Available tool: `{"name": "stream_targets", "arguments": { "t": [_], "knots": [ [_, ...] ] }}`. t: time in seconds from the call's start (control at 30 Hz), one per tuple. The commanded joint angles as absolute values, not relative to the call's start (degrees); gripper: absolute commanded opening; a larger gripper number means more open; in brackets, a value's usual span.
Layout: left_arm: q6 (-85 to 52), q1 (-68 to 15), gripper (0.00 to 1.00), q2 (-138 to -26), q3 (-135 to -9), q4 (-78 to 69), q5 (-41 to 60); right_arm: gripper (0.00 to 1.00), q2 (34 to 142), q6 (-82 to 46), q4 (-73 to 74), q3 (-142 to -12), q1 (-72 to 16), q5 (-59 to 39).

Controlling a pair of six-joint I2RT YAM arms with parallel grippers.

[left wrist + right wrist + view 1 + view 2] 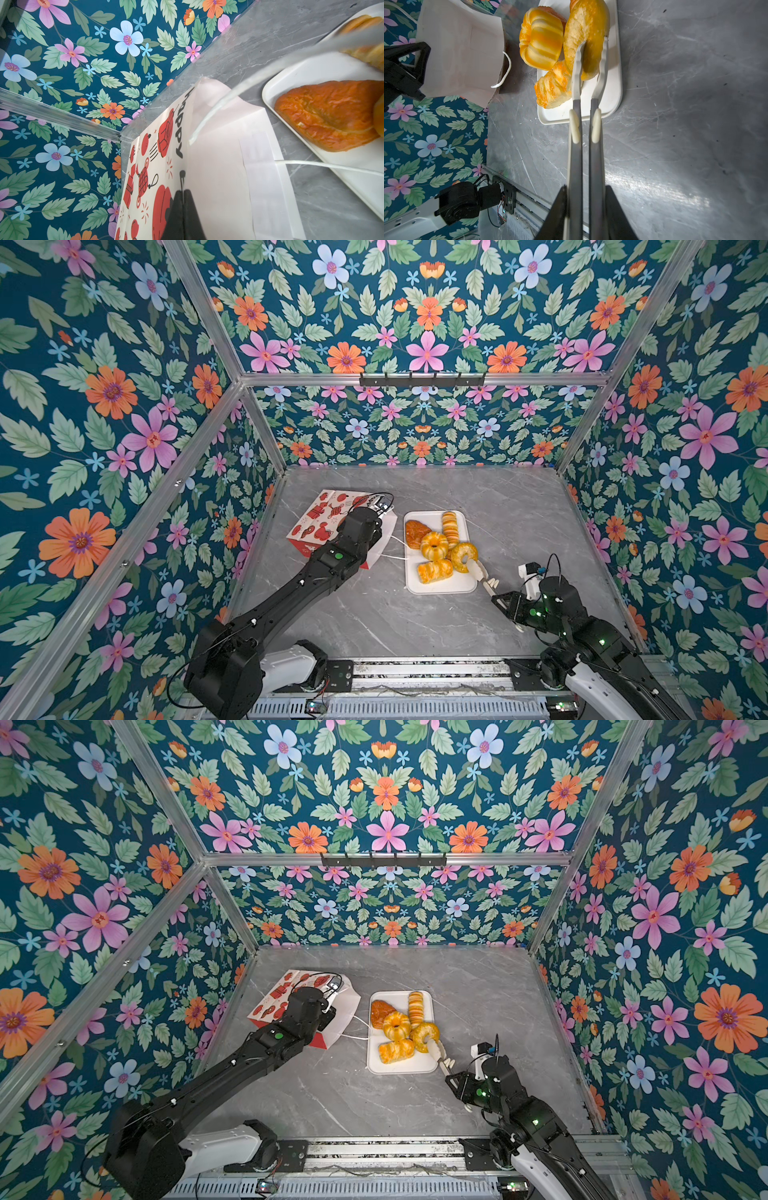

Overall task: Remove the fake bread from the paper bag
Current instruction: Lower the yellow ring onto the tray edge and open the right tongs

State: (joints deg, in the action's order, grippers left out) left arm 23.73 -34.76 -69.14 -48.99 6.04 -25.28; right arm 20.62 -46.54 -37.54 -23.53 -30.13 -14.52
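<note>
Clamping a pair of tongs (pixel 575 162), my right gripper (pixel 500 599) is nearly shut on their grey handles. The white tips are straddling one ring (pixel 457 549) of the fake bread (pixel 397 1025), one tip in its hole and the other outside. That ring is sitting on the white tray (pixel 440 587), on the side nearer my right arm. The tray is lying about mid-counter.

My left gripper (pixel 182 193) is fully closed, pinching the rim of the paper bag (pixel 320 518). The bag is lying on its side near the counter's (pixel 519 510) left edge, with its mouth facing the tray.

I am counting five pieces on the tray: this ring, a second ring (pixel 434 545), the striped roll (pixel 434 570), the ridged long roll (pixel 450 526) and the dark bun (pixel 413 533). No bread is showing in the part of the bag's white inside that I can see.

So I am judging this to be the setting-down of the last piece. Next I should be easing my right gripper open so the tongs spread. Then I should be drawing the inner tip up out of the hole without dragging the ring or nudging the striped roll beside it.
</note>
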Motion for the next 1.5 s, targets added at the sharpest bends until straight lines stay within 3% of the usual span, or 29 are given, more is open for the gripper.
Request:
{"name": "stream_targets", "arguments": {
  "t": [0.0,0.67,1.13,1.47],
  "knots": [
    [23.0,-34.7,0.00,-69.2,-49.4,5.5,-25.0,0.00,19.8,-46.9,-39.6,-24.4,-30.3,-16.0],
    [22.9,-34.7,0.00,-69.6,-49.3,5.4,-24.9,0.00,18.2,-49.1,-45.6,-22.4,-31.7,-18.4],
    [22.9,-34.6,0.00,-70.0,-49.5,5.4,-24.9,0.32,17.4,-48.1,-48.7,-23.5,-31.7,-16.8],
    [22.9,-34.7,0.00,-70.0,-49.5,5.6,-24.9,0.35,15.1,-48.3,-49.5,-24.3,-31.7,-15.6]
  ]
}}
